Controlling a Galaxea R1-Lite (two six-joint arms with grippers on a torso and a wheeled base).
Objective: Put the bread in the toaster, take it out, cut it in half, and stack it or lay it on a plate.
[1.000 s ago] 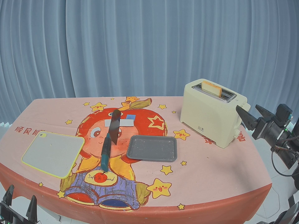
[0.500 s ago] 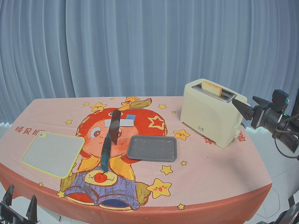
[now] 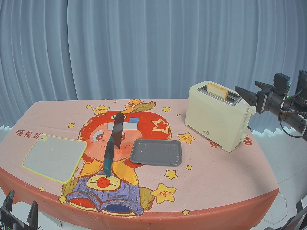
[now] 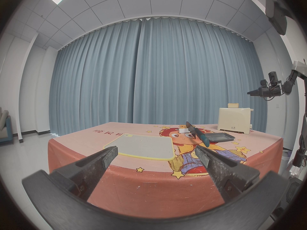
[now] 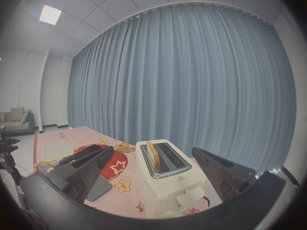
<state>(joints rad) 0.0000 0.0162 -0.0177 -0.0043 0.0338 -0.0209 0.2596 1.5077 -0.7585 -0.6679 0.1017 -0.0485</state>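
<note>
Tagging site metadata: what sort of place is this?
Likely a staged demo room, not a kitchen: full-wall blue-grey pleated curtain, white tiled office ceiling, cream two-slot toaster on a cartoon-print pink tablecloth.

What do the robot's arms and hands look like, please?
The right hand and left hand are black, each with two long wedge-shaped fingers tapering to blunt tips. The right arm is black too, with a boxy block on top, a small green light and looping black cables.
</note>
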